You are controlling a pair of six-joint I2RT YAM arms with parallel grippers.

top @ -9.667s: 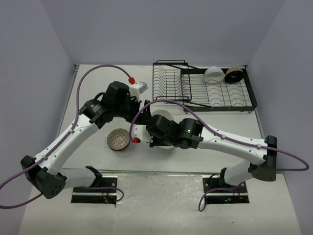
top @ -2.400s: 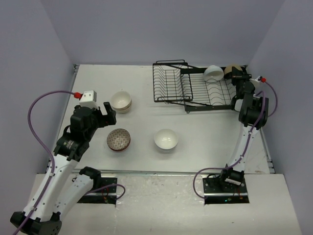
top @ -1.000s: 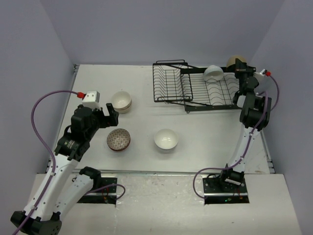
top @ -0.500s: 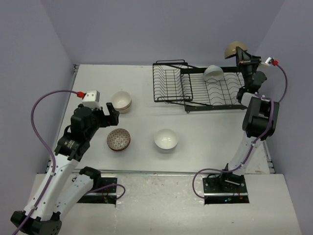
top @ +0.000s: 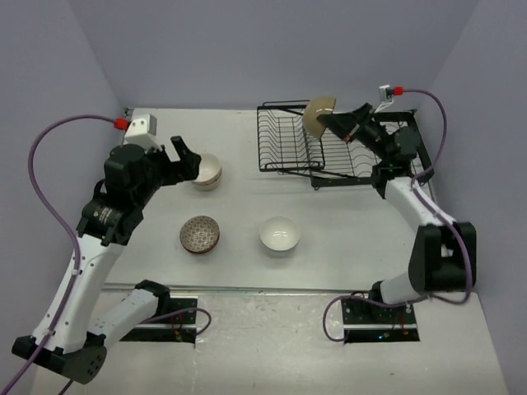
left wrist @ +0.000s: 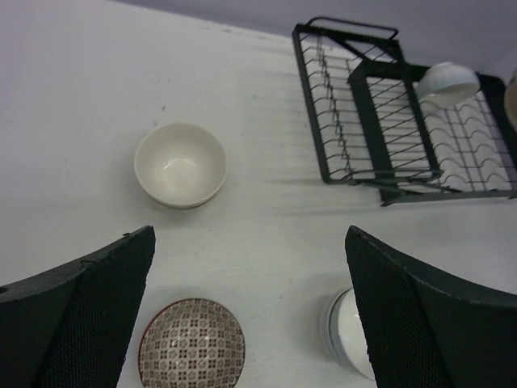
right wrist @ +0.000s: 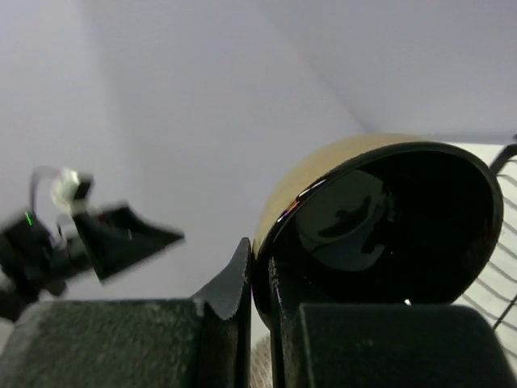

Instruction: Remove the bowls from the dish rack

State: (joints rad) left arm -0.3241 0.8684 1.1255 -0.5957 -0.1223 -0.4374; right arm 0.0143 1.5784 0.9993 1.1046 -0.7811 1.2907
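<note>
My right gripper (top: 333, 122) is shut on the rim of a beige bowl with a dark inside (top: 319, 115). It holds the bowl tilted in the air above the black dish rack (top: 284, 148). In the right wrist view the bowl (right wrist: 388, 218) sits pinched in the gripper (right wrist: 260, 279). A white bowl (left wrist: 448, 81) leans in the rack (left wrist: 339, 145). My left gripper (top: 185, 155) is open and empty next to a stack of cream bowls (top: 207, 170). In the left wrist view it (left wrist: 250, 242) hangs above the table.
A reddish-brown patterned bowl (top: 200, 234) and a white bowl (top: 279, 234) stand on the table in front of the rack. Both show in the left wrist view, the patterned one (left wrist: 191, 356) and the white one (left wrist: 347, 331). Walls close in on three sides.
My right gripper took the beige bowl from the rack's far right end, lifted it and swung it left over the rack. My left arm rose and moved toward the cream bowls.
</note>
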